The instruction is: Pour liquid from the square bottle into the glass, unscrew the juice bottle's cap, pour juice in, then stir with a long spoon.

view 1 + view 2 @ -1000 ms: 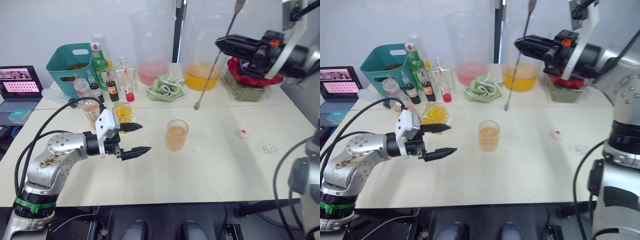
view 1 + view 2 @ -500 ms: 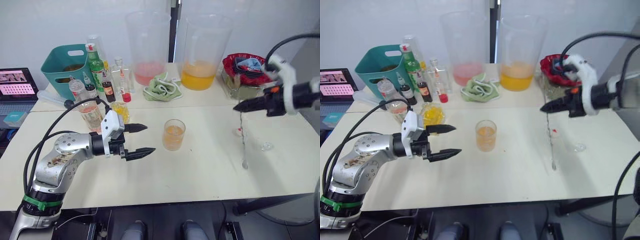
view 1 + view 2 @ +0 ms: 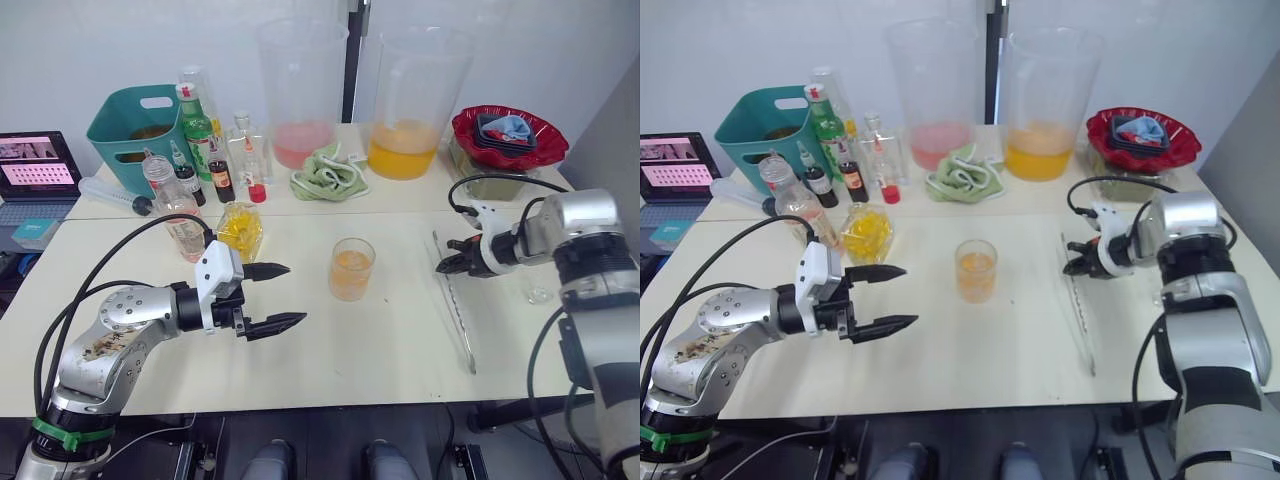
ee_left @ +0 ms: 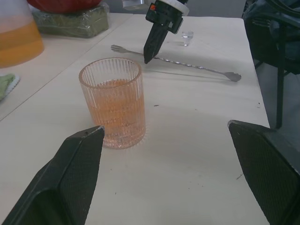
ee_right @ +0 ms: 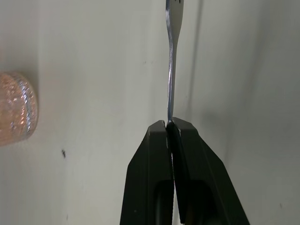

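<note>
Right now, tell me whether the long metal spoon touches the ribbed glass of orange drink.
Apart. The left wrist view shows bare table between the long metal spoon and the ribbed glass.

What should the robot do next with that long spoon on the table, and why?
Probably open the right claw and draw it back. The long spoon lies flat on the table, beside the glass that already holds orange drink, yet the claw's fingers are shut on the spoon's end. The left claw hangs open near the glass.
</note>
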Motion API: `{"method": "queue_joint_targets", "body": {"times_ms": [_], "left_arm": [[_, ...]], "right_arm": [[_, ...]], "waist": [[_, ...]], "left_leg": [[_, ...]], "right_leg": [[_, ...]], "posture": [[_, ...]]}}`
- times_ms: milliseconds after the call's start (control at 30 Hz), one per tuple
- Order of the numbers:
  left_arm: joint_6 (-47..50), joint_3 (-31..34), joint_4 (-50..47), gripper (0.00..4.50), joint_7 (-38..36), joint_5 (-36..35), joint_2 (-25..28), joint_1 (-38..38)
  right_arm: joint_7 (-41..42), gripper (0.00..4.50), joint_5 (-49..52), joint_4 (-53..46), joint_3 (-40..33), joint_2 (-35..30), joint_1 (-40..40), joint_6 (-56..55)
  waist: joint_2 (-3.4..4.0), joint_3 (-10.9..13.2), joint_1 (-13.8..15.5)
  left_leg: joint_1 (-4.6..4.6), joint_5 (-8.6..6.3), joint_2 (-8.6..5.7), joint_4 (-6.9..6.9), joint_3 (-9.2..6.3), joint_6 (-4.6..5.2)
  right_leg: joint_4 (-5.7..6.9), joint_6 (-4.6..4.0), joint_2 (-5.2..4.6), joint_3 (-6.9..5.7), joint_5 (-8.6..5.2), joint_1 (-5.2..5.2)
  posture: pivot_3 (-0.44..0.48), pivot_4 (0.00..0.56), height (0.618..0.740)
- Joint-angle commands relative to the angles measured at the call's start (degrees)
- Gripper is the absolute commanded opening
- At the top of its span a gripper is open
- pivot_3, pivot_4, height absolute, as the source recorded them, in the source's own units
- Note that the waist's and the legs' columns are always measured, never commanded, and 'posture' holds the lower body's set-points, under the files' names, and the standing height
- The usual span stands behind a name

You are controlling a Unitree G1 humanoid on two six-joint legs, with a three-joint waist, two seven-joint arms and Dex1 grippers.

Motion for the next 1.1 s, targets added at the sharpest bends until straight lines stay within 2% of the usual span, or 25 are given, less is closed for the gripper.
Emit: {"method": "queue_joint_targets", "body": {"times_ms": [33, 67, 267, 300, 333, 433, 500, 600, 667, 733, 833, 933, 967, 1033, 1100], "left_arm": [[-0.17, 2.49, -3.05, 4.45, 0.47, -1.71, 1.11, 0.82], [0.26, 2.62, -3.26, 4.45, 0.64, -1.68, 1.51, 1.15], [0.21, 4.34, -2.32, 4.50, 1.55, -1.07, 3.13, 4.80], [-0.09, 4.47, -2.08, 4.50, 1.48, -0.86, 3.35, 5.16], [0.10, 4.78, -1.92, 4.50, 1.59, -1.13, 3.36, 5.44], [2.15, 8.10, -0.06, 4.50, 3.18, -5.21, 1.47, 6.03], [1.48, 9.35, 1.10, 4.50, 3.01, -5.69, 1.11, 6.69], [-3.01, 11.04, 4.46, 4.50, 2.12, -2.43, 1.82, 8.27], [-8.34, 12.43, 7.73, 4.50, 0.29, 0.32, 2.73, 9.29], [-9.29, 11.93, 11.04, 4.50, -1.67, 2.67, 5.61, 9.84], [-10.16, 12.43, 15.72, 4.50, -2.95, 4.29, 8.73, 8.76], [-14.09, 11.30, 20.79, 4.50, -2.24, 9.56, 11.06, 8.46], [-15.77, 12.02, 24.07, 4.50, -3.42, 10.07, 11.97, 8.12], [-18.12, 13.18, 28.64, 4.50, -5.64, 9.81, 12.94, 7.41], [-20.78, 13.81, 32.47, 4.50, -6.07, 10.84, 13.86, 6.73]], "right_arm": [[-0.78, 0.00, -3.87, 4.83, -1.34, 1.13, -2.01, -5.76], [-0.98, 0.00, -4.55, 5.96, -1.73, 1.52, -2.24, -6.80], [4.63, 1.95, -7.29, 3.67, -0.02, 0.45, -4.74, -5.29], [5.22, 2.44, -7.66, 3.17, -0.09, 0.15, -5.20, -4.93], [5.90, 2.67, -7.94, 2.54, -0.09, -0.35, -5.63, -4.49], [9.86, 3.60, -7.26, -3.06, -0.23, -4.43, -7.17, -1.39], [12.51, 4.38, -6.77, -7.95, 0.41, -7.32, -6.92, 0.07], [17.60, 4.45, -5.27, -18.35, 0.84, -14.16, -3.82, 0.01], [20.45, 4.45, -3.33, -25.85, -2.22, -18.38, 1.25, -3.76], [21.22, 4.45, -2.39, -31.34, -7.34, -21.46, 7.73, -11.49], [24.64, 4.45, 2.07, -39.48, -20.04, -25.49, 20.53, -19.92], [26.17, 4.45, 3.87, -43.74, -32.28, -24.39, 33.74, -32.20], [23.83, 4.45, 2.24, -47.65, -37.40, -23.05, 40.28, -35.29], [20.25, 4.45, 1.13, -53.02, -43.50, -21.37, 48.56, -37.03], [22.09, 4.45, 5.06, -56.92, -48.31, -19.65, 55.35, -34.72]], "waist": [[0.00, 0.00, 0.02], [0.00, 0.00, 0.00], [0.02, 0.00, -0.21], [0.02, 0.00, -0.19], [0.03, 0.00, -0.19], [0.08, 0.03, -0.01], [0.08, 0.03, 0.07], [0.08, 0.03, 0.15], [0.06, 0.02, 0.26], [0.04, 0.02, 0.27], [0.09, 0.03, 0.49], [0.11, 0.02, 0.35], [0.05, -0.02, 0.40], [-0.02, -0.08, 0.40], [0.02, -0.07, 0.18]], "left_leg": [[0.00, 0.00, 0.00, 0.00, 0.01, 0.00], [0.00, 0.00, -0.01, 0.00, 0.01, 0.00], [0.06, 0.00, 0.00, 0.00, -0.01, -0.01], [0.04, 0.00, 0.00, 0.00, -0.02, -0.01], [0.04, 0.00, 0.00, 0.00, -0.02, -0.01], [0.03, 0.00, 0.00, 0.00, -0.05, -0.01], [0.01, 0.00, 0.00, 0.00, -0.12, 0.00], [0.02, -0.01, 0.00, 0.00, -0.10, 0.01], [0.02, -0.02, 0.01, -0.01, -0.07, 0.01], [0.03, -0.01, 0.02, 0.00, 0.02, 0.01], [0.03, -0.01, 0.01, 0.00, 0.10, 0.01], [0.08, -0.01, 0.03, 0.01, 0.11, 0.01], [0.08, -0.01, 0.06, 0.01, 0.11, 0.01], [0.11, -0.02, 0.11, -0.02, 0.10, 0.02], [0.10, -0.02, 0.12, -0.03, 0.06, 0.02]], "right_leg": [[0.00, 0.00, 0.00, 0.00, 0.00, 0.00], [0.00, 0.00, 0.00, -0.01, 0.00, 0.00], [0.02, 0.00, 0.02, -0.01, 0.00, 0.04], [0.02, 0.00, 0.02, -0.01, 0.00, 0.03], [0.02, 0.00, 0.02, -0.01, 0.00, 0.03], [0.02, -0.01, 0.02, -0.01, 0.00, -0.01], [0.02, 0.00, 0.00, -0.02, 0.00, -0.02], [-0.01, 0.00, 0.01, -0.08, 0.00, 0.01], [-0.06, 0.00, 0.01, -0.17, 0.00, 0.05], [-0.06, -0.01, 0.01, -0.20, 0.00, 0.08], [-0.04, 0.00, 0.00, -0.24, 0.00, 0.12], [-0.01, 0.00, -0.04, -0.17, 0.00, 0.11], [-0.01, 0.00, -0.02, -0.17, 0.00, 0.10], [0.00, -0.01, 0.06, -0.30, 0.00, 0.18], [0.03, -0.02, 0.00, -0.20, 0.01, 0.07]], "posture": [[0.000, 0.150, 0.740], [0.000, 0.150, 0.740], [0.000, 0.150, 0.740], [0.000, 0.150, 0.740], [0.000, 0.150, 0.740], [0.000, 0.150, 0.740], [0.000, 0.150, 0.740], [0.000, 0.150, 0.740], [0.000, 0.150, 0.740], [0.000, 0.150, 0.740], [0.000, 0.150, 0.740], [0.000, 0.150, 0.740], [0.000, 0.150, 0.740], [0.000, 0.150, 0.740], [0.000, 0.150, 0.740]]}}
